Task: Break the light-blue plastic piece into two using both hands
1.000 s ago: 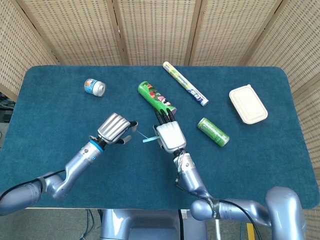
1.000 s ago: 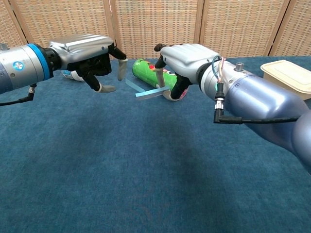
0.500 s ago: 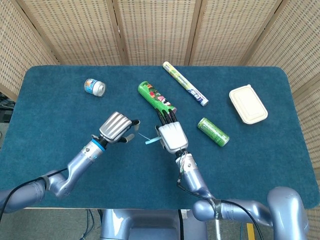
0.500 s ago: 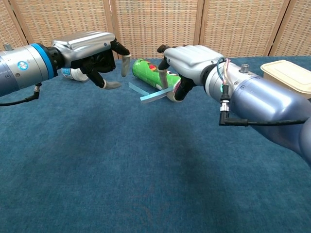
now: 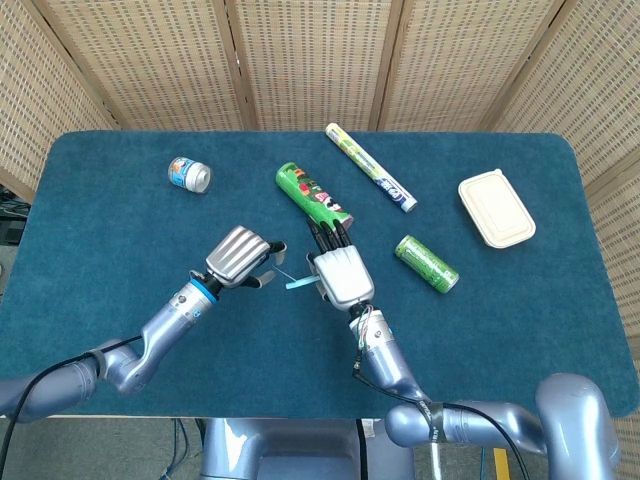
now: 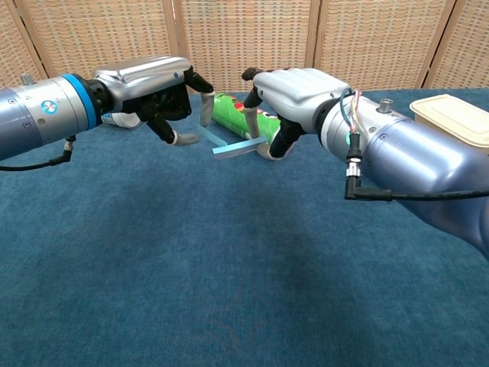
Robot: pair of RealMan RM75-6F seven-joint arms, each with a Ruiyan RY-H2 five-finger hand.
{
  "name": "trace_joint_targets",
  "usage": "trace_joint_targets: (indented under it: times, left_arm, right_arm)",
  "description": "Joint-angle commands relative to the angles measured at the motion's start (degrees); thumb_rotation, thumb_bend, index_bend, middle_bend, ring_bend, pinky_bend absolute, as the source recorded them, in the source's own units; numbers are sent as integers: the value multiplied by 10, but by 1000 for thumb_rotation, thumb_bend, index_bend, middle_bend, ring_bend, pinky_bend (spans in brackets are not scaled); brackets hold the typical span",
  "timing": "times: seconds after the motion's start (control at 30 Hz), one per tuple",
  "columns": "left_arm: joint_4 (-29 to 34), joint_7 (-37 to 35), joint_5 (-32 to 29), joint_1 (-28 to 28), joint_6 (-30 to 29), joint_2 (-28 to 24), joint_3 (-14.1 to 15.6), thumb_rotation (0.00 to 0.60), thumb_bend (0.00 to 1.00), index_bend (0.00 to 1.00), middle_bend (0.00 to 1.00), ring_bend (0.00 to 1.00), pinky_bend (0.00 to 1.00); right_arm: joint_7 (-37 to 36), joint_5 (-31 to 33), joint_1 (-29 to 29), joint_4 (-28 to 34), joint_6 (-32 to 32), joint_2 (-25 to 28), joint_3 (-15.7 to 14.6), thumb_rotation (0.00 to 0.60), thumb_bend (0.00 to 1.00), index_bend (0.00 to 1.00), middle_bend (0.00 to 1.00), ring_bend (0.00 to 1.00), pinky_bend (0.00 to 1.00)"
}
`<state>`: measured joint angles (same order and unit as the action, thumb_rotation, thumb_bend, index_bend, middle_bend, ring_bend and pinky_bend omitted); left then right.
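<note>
The light-blue plastic piece (image 5: 298, 283) (image 6: 233, 147) is a thin bent strip held above the blue table. My right hand (image 5: 340, 274) (image 6: 294, 92) pinches its right end between thumb and fingers. My left hand (image 5: 238, 257) (image 6: 149, 84) hovers just left of the strip, its thumb and a finger apart on either side of the strip's free left end. I cannot see contact between the left hand and the strip.
A green chips tube (image 5: 313, 195) (image 6: 233, 113) lies right behind both hands. Farther off lie a long white tube (image 5: 370, 167), a green can (image 5: 427, 263), a cream lidded container (image 5: 496, 208) (image 6: 454, 118) and a small jar (image 5: 189, 174).
My left hand has moved right, closing the gap to the strip's free end. The right hand has shifted only slightly, still holding the strip.
</note>
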<state>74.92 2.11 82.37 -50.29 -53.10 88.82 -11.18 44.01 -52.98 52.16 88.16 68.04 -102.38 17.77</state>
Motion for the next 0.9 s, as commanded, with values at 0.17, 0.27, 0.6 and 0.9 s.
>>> trace_joint_targets:
  times: [0.17, 0.27, 0.6, 0.9]
  left_arm:
    - [-6, -6, -2, -6, -1, 9, 0, 600, 323, 527, 968, 838, 708]
    - [-7, -17, -6, -7, 1, 12, 0, 600, 326, 531, 968, 838, 708]
    - [-5, -58, -29, -12, 18, 19, -5, 600, 393, 571, 968, 838, 708]
    - [-10, -68, -34, -15, 17, 26, -6, 600, 469, 629, 968, 838, 708]
  right_arm:
    - [1, 0, -1, 8, 2, 4, -2, 600, 569, 623, 0, 0, 0]
    - [0, 0, -2, 9, 2, 6, -2, 600, 569, 624, 0, 0, 0]
    - [-4, -4, -3, 13, 2, 12, -4, 600, 569, 624, 0, 0, 0]
    - [-7, -2, -4, 13, 2, 14, -6, 600, 569, 628, 0, 0, 0]
